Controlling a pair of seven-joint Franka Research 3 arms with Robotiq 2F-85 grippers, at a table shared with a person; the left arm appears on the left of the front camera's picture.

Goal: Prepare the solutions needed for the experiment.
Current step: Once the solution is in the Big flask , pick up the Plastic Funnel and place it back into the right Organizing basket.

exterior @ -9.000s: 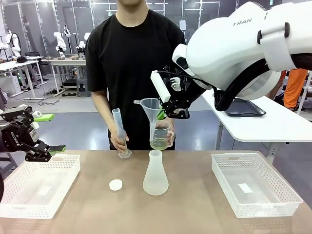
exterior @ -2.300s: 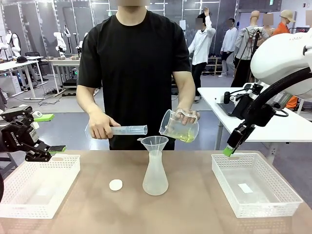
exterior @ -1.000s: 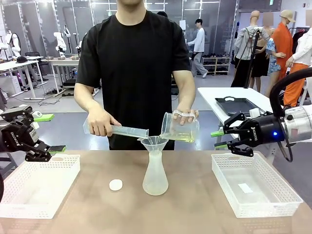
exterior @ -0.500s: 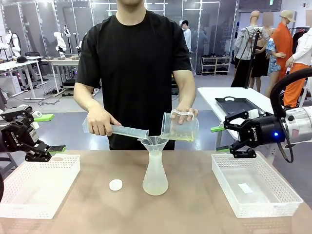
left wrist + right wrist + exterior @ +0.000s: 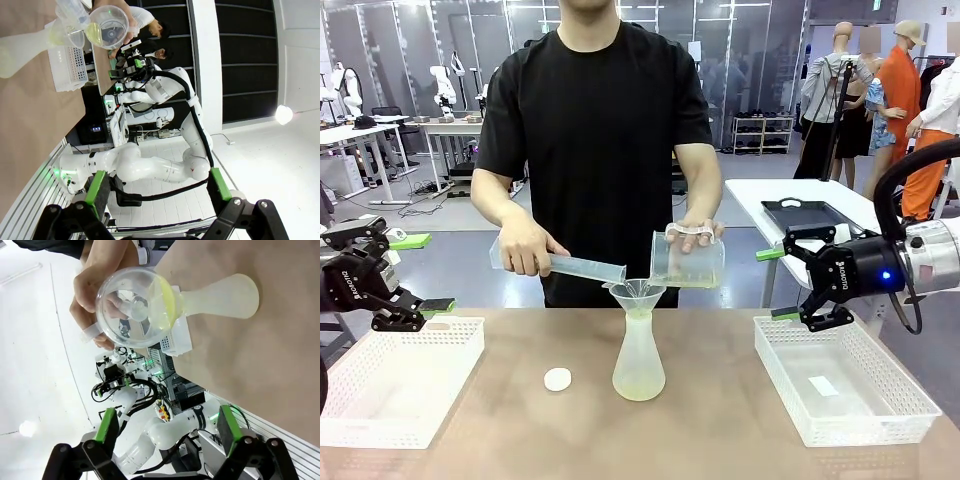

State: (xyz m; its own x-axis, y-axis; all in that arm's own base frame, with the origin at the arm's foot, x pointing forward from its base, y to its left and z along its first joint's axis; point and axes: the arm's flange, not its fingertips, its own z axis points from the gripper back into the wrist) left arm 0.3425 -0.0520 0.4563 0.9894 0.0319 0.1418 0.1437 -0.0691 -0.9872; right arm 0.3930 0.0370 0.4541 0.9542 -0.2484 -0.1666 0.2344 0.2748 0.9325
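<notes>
Two vessels are tipped over the funnel [image 5: 637, 293] at the table's centre. The person holds a beaker [image 5: 686, 262] from the right and a graduated cylinder [image 5: 582, 267] from the left, both mouths at its rim. The solutions [image 5: 639, 386] show as a pale yellow-green pool in the bottom of the flask [image 5: 639, 350] under the funnel, with a thin band more in the beaker. The pouring step looks to be in hand, and it is the person's.

Your left gripper [image 5: 424, 272] hangs over the left basket [image 5: 460, 345], fingers spread wide and empty. Your right gripper [image 5: 778, 285] is over the right basket [image 5: 865, 425], likewise wide and empty.

Next you will probably lift the funnel off; wait until both vessels are clear.
</notes>
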